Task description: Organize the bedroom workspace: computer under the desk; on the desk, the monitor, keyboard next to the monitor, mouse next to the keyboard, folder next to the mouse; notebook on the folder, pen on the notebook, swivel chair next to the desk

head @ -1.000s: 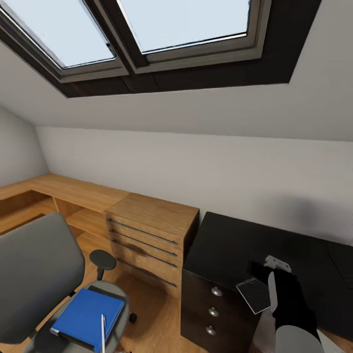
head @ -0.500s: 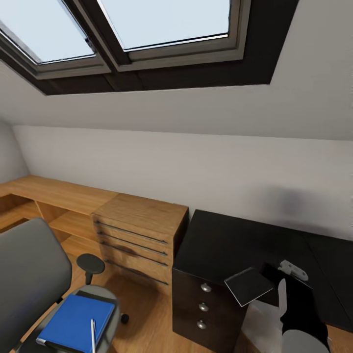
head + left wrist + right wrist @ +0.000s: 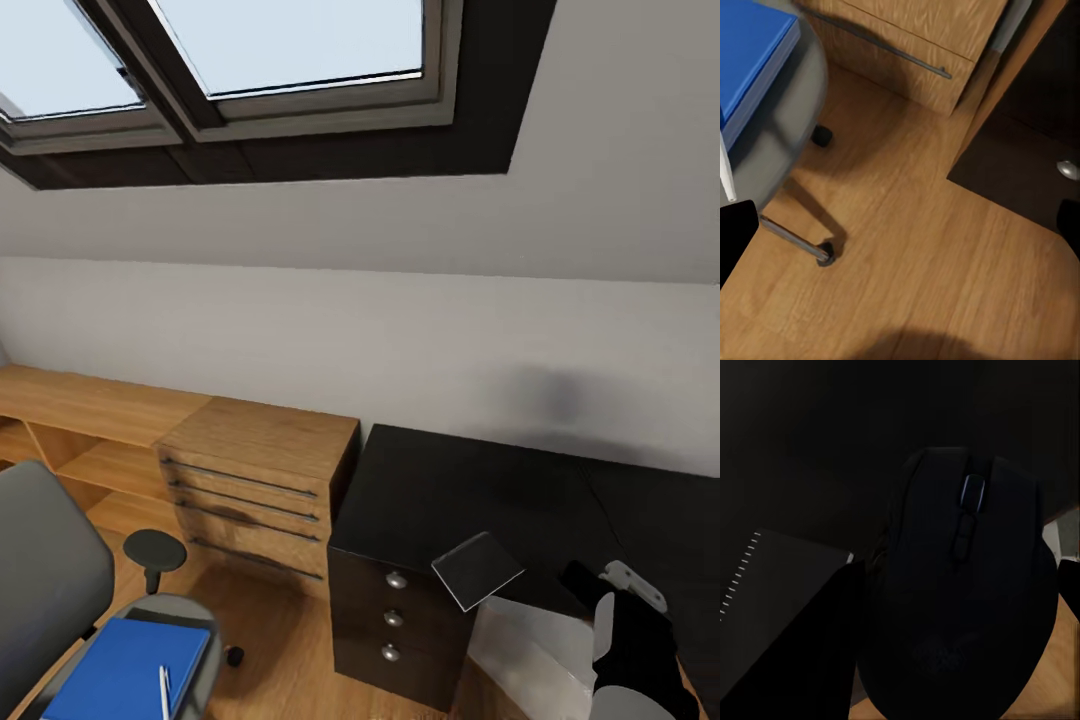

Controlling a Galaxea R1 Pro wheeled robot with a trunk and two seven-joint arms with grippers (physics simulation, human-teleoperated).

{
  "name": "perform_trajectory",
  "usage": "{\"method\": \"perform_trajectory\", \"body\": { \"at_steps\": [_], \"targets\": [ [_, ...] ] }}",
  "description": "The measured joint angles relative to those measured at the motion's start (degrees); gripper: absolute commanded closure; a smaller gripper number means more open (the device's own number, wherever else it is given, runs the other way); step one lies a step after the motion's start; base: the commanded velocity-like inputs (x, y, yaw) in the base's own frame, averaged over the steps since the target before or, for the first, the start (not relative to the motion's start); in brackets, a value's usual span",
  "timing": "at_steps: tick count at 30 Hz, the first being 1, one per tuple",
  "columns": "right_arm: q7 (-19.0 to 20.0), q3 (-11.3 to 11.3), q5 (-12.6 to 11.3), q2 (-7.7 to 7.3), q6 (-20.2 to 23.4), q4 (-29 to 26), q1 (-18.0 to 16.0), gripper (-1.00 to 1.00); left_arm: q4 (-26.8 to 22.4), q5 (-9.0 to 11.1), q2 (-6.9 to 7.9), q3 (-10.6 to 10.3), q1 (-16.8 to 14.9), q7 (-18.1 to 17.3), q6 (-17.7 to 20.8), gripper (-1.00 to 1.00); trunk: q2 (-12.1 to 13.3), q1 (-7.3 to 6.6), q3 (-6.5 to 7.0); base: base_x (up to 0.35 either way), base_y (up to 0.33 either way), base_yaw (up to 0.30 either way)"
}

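Right gripper (image 3: 590,585) sits at the front edge of the black desk (image 3: 470,480), fingers clamped around the mouse (image 3: 960,585). In the right wrist view the mouse fills the space between the two fingers, scroll wheel visible, with the dark desktop behind it. Notebook (image 3: 477,570) is just beside it, tilted, one corner overhanging the desk front above the three drawers with silver knobs (image 3: 396,580); its spiral edge shows in the right wrist view (image 3: 765,607).

Left gripper (image 3: 900,225): only the dark fingertips (image 3: 735,232) show at the frame edges, set wide apart, nothing between them, hanging over the wood floor (image 3: 915,262) between the swivel chair (image 3: 40,570) and the desk.

Blue folder (image 3: 125,670) lies flat on the chair seat, white pen (image 3: 164,690) resting on top of it. Chair is well apart from the desk, in front of the light wooden drawer chest (image 3: 250,480), which stands against the desk's end. Skylights (image 3: 290,50) overhead in the sloped ceiling.
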Motion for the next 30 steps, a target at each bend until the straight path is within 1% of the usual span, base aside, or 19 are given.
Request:
{"method": "perform_trajectory", "body": {
  "at_steps": [6, 23, 30],
  "targets": [
    [0.0, -0.4, 0.1, -0.05, 0.0, -0.1, 0.0, 1.00, 0.0, 0.0, 0.12, 0.0, 0.0, 0.0, 0.0, -1.00, 2.4, -1.32, 0.87, 0.000, 0.000, -0.235],
    [0.2, -0.2, 0.4, -0.06, -0.3, -0.1, 0.0, 1.00, 0.0, -0.1, 0.18, 0.0, 0.0, 0.0, 0.0, -1.00, 9.2, -5.06, 3.90, 0.000, 0.000, -0.267],
    [0.1, -0.3, 0.4, -0.07, -0.2, -0.1, 0.0, 1.00, 0.0, -0.2, 0.70, 0.1, 0.0, 0.0, 0.0, -1.00, 12.1, -6.61, 5.17, 0.000, 0.000, -0.269]
  ]
}}
